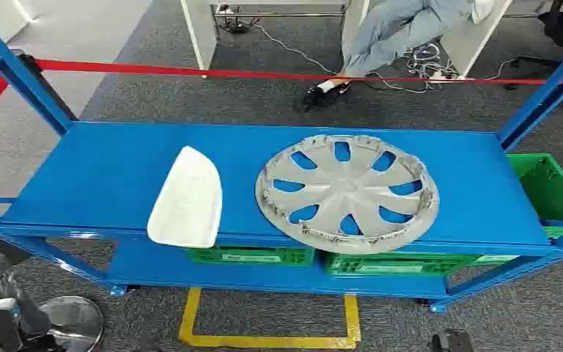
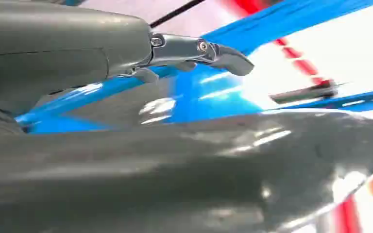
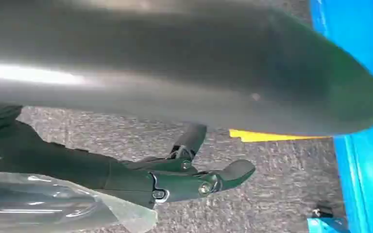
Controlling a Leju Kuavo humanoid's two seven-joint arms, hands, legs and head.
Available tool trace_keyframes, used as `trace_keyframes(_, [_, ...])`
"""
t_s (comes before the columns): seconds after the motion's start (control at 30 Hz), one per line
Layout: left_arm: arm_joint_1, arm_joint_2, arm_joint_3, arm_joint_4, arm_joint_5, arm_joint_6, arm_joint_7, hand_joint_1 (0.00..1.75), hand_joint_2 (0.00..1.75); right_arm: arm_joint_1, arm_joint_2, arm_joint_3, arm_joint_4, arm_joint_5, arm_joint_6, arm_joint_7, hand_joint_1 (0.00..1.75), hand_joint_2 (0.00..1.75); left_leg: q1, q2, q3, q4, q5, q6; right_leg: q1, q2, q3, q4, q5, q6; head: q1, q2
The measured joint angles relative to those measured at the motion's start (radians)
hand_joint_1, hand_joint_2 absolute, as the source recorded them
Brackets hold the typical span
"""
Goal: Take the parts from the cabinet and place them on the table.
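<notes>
Left hand [image 2: 194,51]: seen in the left wrist view, fingers extended and apart, nothing between them; blue frame members lie beyond it. Its arm shows at the lower left corner of the head view, low beside the rack. Right hand [image 3: 194,182]: seen in the right wrist view, fingers stretched out and parted, holding nothing, hanging above grey carpet [image 3: 272,194] with a strip of yellow tape [image 3: 267,136] and the blue rack edge close by.

Yellow floor marking [image 1: 267,339]: a taped outline on the carpet directly in front of the rack.

Blue rack [image 1: 102,176]: two levels. The lower shelf carries green crates [image 1: 249,255], side by side beneath the front lip; a further green crate [image 1: 550,187] stands at the rack's right end.

Upper shelf, task parts: a white curved panel [image 1: 187,199] lies flat at the left-centre, its near end reaching the front edge. A silver wheel cover [image 1: 347,192] lies flat to its right, near but apart from the panel, its near rim slightly overhanging the front edge. Neither hand touches either part.

Behind the rack: a red barrier tape [image 1: 264,73] runs across the scene. Beyond it, a seated person's legs [image 1: 388,37] and a dark shoe are visible beside white furniture, with cables on the floor.
</notes>
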Motion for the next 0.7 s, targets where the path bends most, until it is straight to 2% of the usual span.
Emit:
trace_keyframes(0.03, [0.000, 0.000, 0.002, -0.012, -0.015, 0.003, -0.003, 0.00, 1.75, 0.000, 0.000, 0.004, -0.002, -0.006, -0.003, -0.002, 0.00, 0.00, 0.000, 0.000, 0.000, 0.000, 0.000, 0.000, 0.000, 0.000, 0.000, 0.000, 0.000, 0.000, 0.000, 0.000])
trace_keyframes(0.1, [0.004, 0.000, 0.003, -0.021, -0.024, 0.005, -0.005, 0.00, 1.75, 0.000, -0.001, 0.007, -0.003, -0.010, -0.005, -0.003, 0.00, 0.00, 0.000, 0.000, 0.000, 0.000, 0.000, 0.000, 0.000, 0.001, 0.000, 0.000, 0.000, 0.000, -0.001, 0.000])
trace_keyframes(0.27, [0.009, -0.010, 0.029, -0.134, -0.123, 0.024, -0.029, 0.00, 1.75, -0.003, -0.018, 0.050, -0.031, -0.054, -0.024, -0.014, 0.00, 0.00, 0.000, 0.000, 0.000, 0.000, 0.000, 0.000, 0.000, 0.001, 0.000, 0.000, 0.000, 0.000, 0.000, 0.000])
trace_keyframes(0.47, [0.010, -0.021, 0.063, -0.248, -0.306, 0.052, -0.050, 0.00, 1.75, -0.005, -0.043, 0.111, -0.075, -0.120, -0.055, -0.031, 0.00, 0.00, 0.000, 0.000, 0.000, 0.000, 0.000, 0.000, 0.000, 0.000, 0.000, 0.000, 0.000, 0.000, 0.000, 0.000])
trace_keyframes(0.7, [0.011, -0.022, 0.085, -0.354, -0.539, 0.082, -0.027, 0.00, 1.75, -0.007, -0.070, 0.174, -0.119, -0.189, -0.086, -0.048, 0.00, 0.00, 0.000, 0.000, 0.000, 0.000, 0.000, 0.000, 0.000, 0.000, 0.000, 0.000, 0.000, 0.000, 0.000, 0.000])
